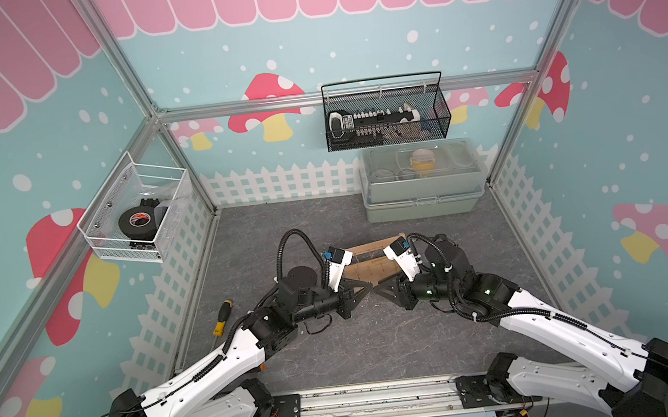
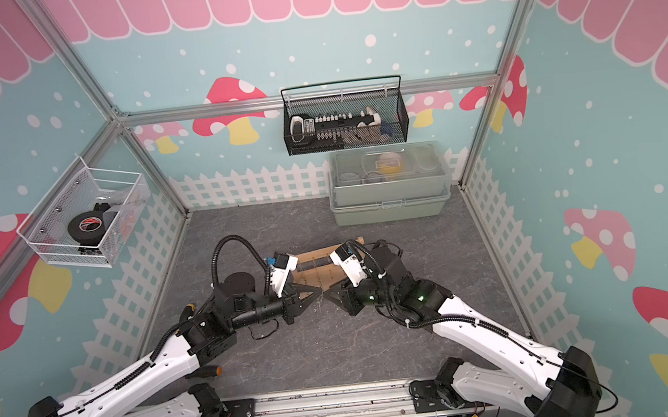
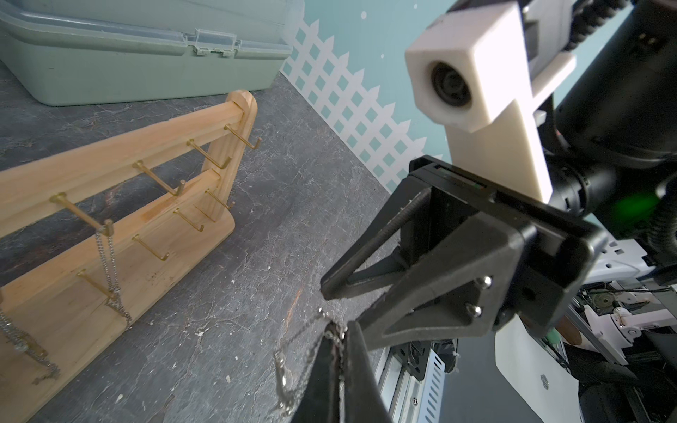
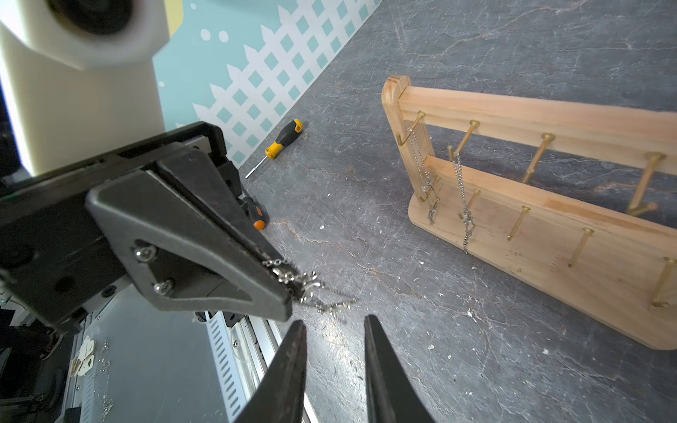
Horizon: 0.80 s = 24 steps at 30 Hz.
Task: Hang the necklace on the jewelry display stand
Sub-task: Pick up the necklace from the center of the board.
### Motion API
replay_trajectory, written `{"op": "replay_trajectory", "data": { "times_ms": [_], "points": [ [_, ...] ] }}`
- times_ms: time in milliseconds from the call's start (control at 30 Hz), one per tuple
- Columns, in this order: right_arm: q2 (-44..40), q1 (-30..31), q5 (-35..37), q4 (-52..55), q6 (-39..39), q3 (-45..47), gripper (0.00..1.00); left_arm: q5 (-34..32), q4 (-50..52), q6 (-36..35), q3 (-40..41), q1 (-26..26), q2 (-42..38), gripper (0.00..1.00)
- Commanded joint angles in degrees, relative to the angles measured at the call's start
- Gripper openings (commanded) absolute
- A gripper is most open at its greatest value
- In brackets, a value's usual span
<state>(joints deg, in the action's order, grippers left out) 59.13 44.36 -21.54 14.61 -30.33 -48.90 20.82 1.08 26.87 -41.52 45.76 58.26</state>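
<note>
The jewelry display stand (image 1: 371, 262) (image 2: 317, 267) is a light wooden rack with gold hooks, standing mid-table just behind both grippers. Two thin silver chains (image 4: 462, 197) (image 3: 108, 263) hang from hooks at one end of it. My left gripper (image 3: 339, 338) (image 4: 289, 293) is shut on the necklace (image 4: 304, 284), a fine silver chain whose loose end dangles toward the table (image 3: 284, 370). My right gripper (image 4: 334, 322) (image 3: 339, 307) is open, its tips just short of the dangling chain and holding nothing. In both top views the two grippers meet tip to tip in front of the stand.
A grey-green lidded box (image 1: 423, 201) stands at the back right. A yellow-black screwdriver (image 1: 221, 317) lies by the left wall, and an orange-handled one (image 2: 210, 371) sits under my left arm. A black wire basket (image 1: 386, 116) and a white one (image 1: 136, 212) hang on the walls.
</note>
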Motion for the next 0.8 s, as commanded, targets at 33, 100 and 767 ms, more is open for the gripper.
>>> {"op": "replay_trajectory", "data": {
  "times_ms": [33,100,767],
  "points": [
    [-0.43,0.87,-1.02,-1.72,-0.90,0.76,0.25,0.30,-0.82,0.92,-1.72,-0.49,-0.52,0.00],
    [-0.42,1.01,-0.51,-1.22,-0.55,0.70,0.25,0.44,-0.93,0.99,-1.64,-0.58,-0.65,0.00],
    [-0.16,2.26,6.56,-0.44,4.38,1.74,0.25,1.07,-1.17,1.95,-1.37,-0.93,-0.53,0.00]
  ]
}}
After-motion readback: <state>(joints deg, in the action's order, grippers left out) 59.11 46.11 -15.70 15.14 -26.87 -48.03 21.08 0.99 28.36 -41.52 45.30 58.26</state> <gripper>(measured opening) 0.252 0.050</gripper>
